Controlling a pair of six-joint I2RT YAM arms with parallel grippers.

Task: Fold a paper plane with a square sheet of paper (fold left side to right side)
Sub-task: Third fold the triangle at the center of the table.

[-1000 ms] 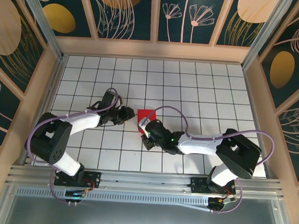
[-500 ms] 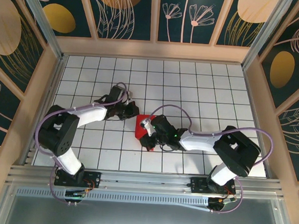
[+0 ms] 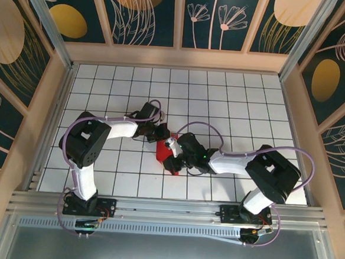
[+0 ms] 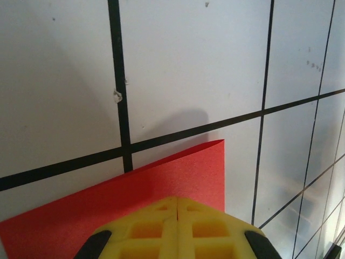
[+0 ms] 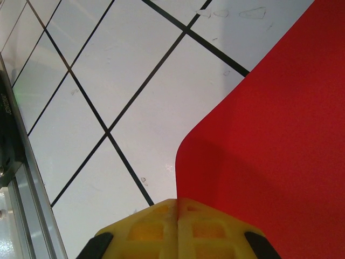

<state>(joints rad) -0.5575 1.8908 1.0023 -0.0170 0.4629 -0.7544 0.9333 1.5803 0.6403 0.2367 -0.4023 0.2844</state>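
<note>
The square sheet of paper point(image 3: 161, 152) is bright red and lies bent near the middle of the gridded table, partly hidden under both grippers. My right gripper point(image 3: 172, 148) is shut on one edge of it. In the right wrist view that edge of the paper point(image 5: 269, 135) curls up into the closed yellow fingers of the right gripper point(image 5: 177, 200). My left gripper point(image 3: 160, 135) is shut, with its tips over the sheet's far side. The left wrist view has the left gripper point(image 4: 177, 199) above the red paper point(image 4: 178, 172), near a pointed corner; nothing shows between its jaws.
The white table point(image 3: 222, 97) has a black grid and wooden walls on three sides. A metal rail point(image 3: 167, 209) runs along the near edge by the arm bases. Purple cables loop over both arms.
The left gripper has shut and swung right to the paper. The right gripper has moved slightly toward the near edge with the paper's edge in it, and the sheet now bends upward.
</note>
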